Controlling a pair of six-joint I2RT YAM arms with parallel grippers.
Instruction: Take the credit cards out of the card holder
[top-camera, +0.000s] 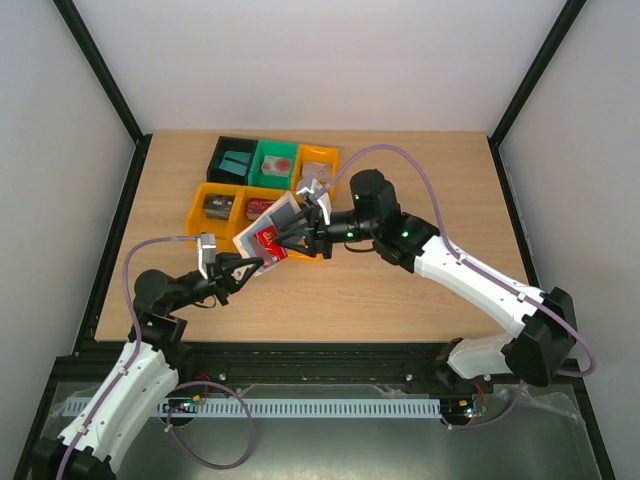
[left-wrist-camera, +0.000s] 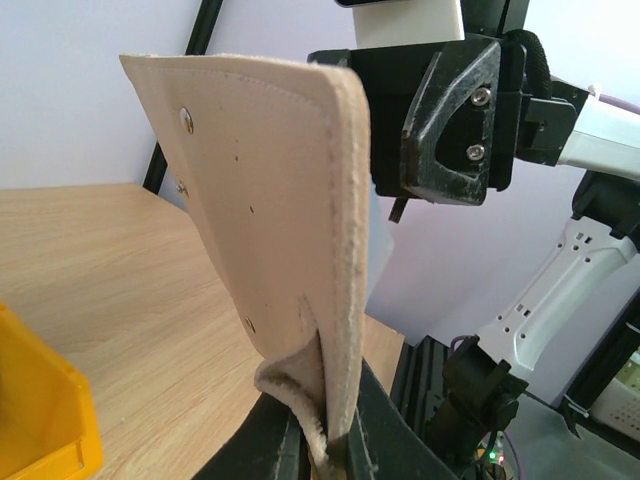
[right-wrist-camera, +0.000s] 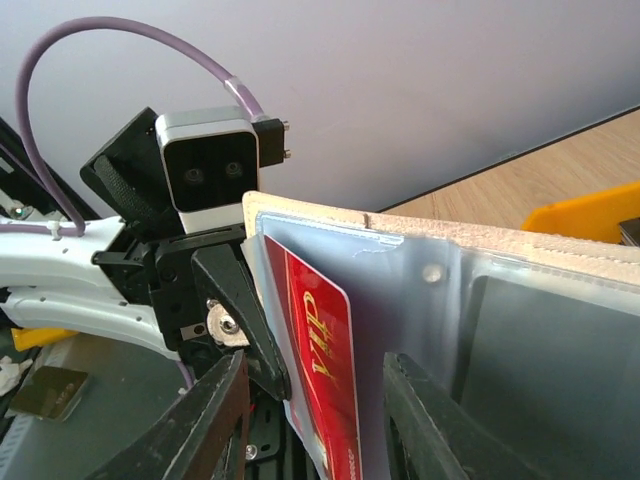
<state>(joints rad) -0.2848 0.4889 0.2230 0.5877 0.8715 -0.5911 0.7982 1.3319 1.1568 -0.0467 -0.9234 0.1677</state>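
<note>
Table (top-camera: 400, 290): wooden.
Left end effector (left-wrist-camera: 325, 440): card holder (left-wrist-camera: 270, 200) corner clamped.
Right end effector (right-wrist-camera: 315, 365): wide; red credit card (right-wrist-camera: 320, 320) straddled.

One card holder (top-camera: 268, 212), one red card (top-camera: 270, 243), one black bin (top-camera: 232, 141), one green bin (top-camera: 275, 144), at least three orange bins (top-camera: 197, 206).
</note>
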